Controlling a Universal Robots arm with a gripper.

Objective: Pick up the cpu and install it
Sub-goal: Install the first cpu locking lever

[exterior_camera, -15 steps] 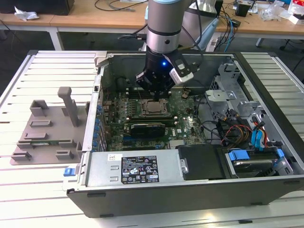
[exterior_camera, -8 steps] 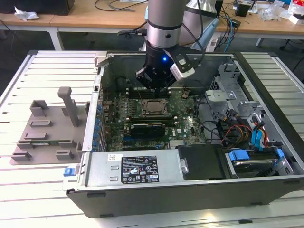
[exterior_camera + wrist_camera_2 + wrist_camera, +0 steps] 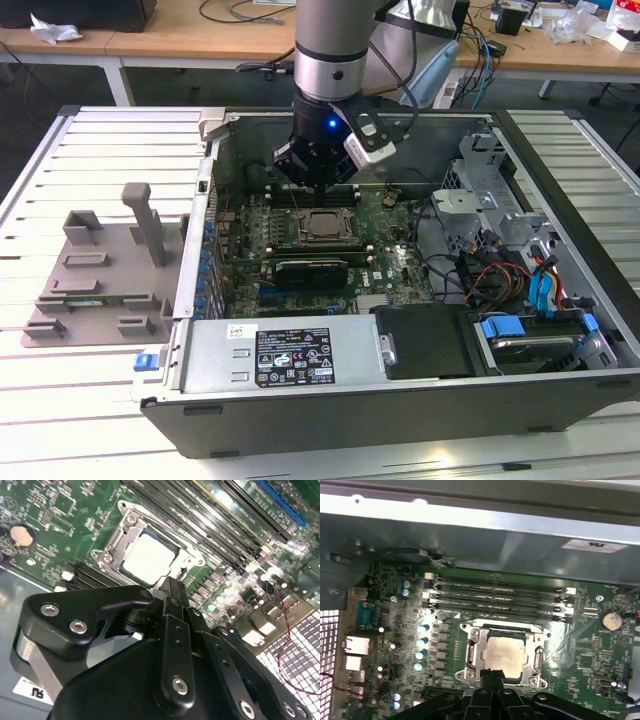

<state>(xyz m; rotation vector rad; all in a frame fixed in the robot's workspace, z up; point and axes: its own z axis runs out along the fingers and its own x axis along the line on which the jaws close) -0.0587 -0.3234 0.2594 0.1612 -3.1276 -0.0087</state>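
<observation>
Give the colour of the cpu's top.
Pale silvery metal; the cpu shows best in the second wrist view.

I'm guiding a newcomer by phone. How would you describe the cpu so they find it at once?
Look inside the open computer case at the green motherboard. Near its middle is a metal-framed socket, and the cpu is the pale silvery square lying in it, unlike the long dark memory slots beside it.

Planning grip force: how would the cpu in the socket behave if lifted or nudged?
The cpu looks flat and metal-topped, so probably stiff and light. Its smooth pale top may be slippery. Lying flat in the socket, it should not roll.
</observation>
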